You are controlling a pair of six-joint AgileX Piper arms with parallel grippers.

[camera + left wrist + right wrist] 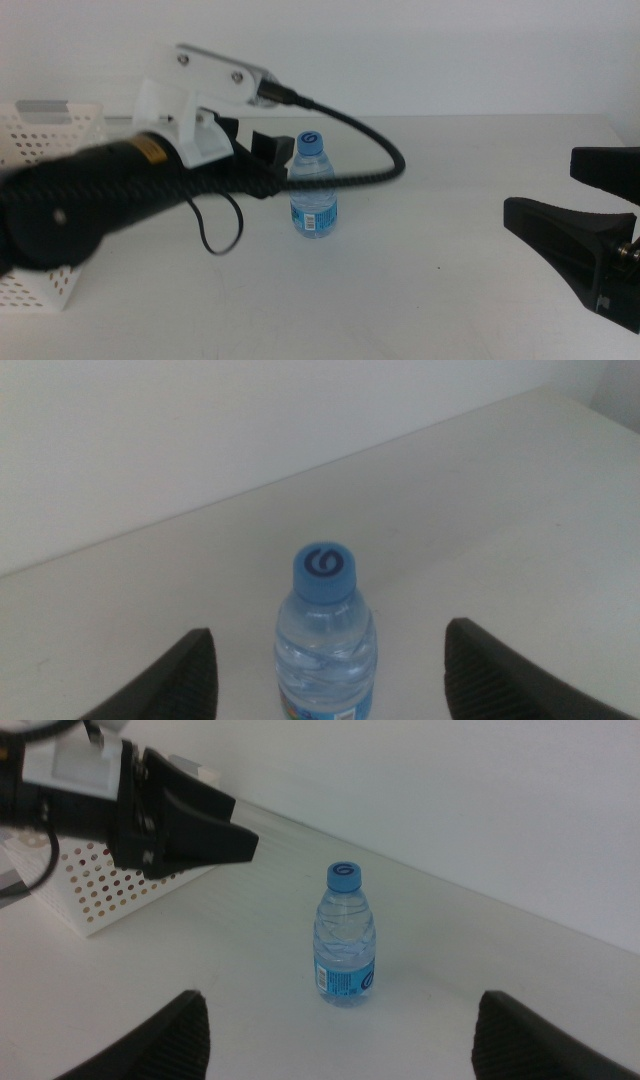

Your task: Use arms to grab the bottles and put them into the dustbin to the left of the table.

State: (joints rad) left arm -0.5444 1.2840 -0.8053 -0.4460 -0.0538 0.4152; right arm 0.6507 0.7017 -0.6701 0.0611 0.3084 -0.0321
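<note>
A small clear water bottle [313, 190] with a blue cap and blue label stands upright near the middle of the table [460, 160]. My left gripper [262, 150] is open, just in front and left of the bottle at cap height, not touching it. In the left wrist view the bottle [325, 645] sits centred ahead of the two spread jaws. My right gripper [585, 215] is open and raised at the right side, well away from the bottle [346, 935]. The white perforated dustbin [45, 130] stands at the left, partly hidden by the left arm.
A thick black cable [370, 135] loops from the left wrist over the table beside the bottle. The dustbin [100, 885] and the left gripper [195, 835] also show in the right wrist view. A plain white wall runs behind the table.
</note>
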